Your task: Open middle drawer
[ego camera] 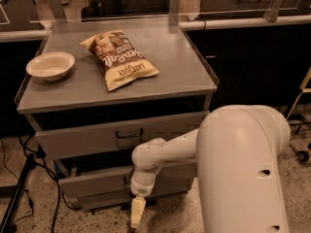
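The grey metal cabinet (194,84) has three drawers. The top drawer (82,139), with the taller front and a dark handle, stands slightly out. The middle drawer (90,181) lies below it, its low flat front sticking out a little; its centre handle is mostly hidden behind my wrist. The narrower third drawer (102,199) is at the bottom. My gripper (137,212) hangs pointing down, just in front of and below the middle drawer's centre, near the floor. The white arm (243,169) is at the lower right.
On the cabinet top sit a white bowl (50,65) at the left and a chip bag (120,58) in the middle. A dark stand and cables (19,188) are on the floor at the left. Counters with rails (243,22) run behind.
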